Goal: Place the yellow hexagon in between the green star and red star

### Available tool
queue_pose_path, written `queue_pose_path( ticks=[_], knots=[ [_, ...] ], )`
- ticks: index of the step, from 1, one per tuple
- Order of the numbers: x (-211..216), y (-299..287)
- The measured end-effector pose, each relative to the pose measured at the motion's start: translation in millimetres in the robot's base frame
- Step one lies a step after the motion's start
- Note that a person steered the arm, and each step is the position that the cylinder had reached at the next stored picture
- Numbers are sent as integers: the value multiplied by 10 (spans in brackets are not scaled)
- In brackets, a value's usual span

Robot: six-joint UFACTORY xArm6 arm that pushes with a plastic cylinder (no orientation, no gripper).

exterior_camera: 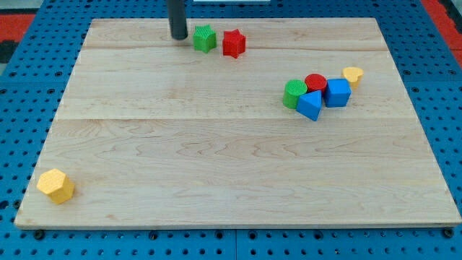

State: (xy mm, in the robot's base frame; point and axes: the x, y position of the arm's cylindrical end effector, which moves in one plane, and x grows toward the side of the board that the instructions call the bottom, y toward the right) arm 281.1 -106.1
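1. You are looking at a pale wooden board (216, 159) with visible grain, lying on a blue perforated surface (22, 108).
2. The yellow hexagon (55, 185), a chunky faceted block, sits at the view's bottom-left corner of the board, well apart from everything else.
3. The green star (204, 37) and red star (233, 43) stand just beside each other near the view's top edge.
4. A cluster at the view's right holds a green cylinder (294, 94), red cylinder (315, 81), blue triangular block (310, 105), blue cube (337, 92) and small yellow block (352, 74).
5. My tip (177, 36), a plain dark rod with nothing to open or hold, stands just left of the green star; you cannot tell whether it touches.
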Motion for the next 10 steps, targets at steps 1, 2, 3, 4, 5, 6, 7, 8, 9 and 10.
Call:
queue_pose_path(
  ticks=[1, 2, 3, 4, 5, 6, 7, 8, 9, 10],
  knots=[
    [1315, 28],
    [2354, -49],
    [2414, -113],
    [2522, -65],
    [2813, -405],
    [3342, -1255],
    [3292, -1295],
    [2712, -1196],
    [2619, -1114],
    [2928, -1514]
  ],
)
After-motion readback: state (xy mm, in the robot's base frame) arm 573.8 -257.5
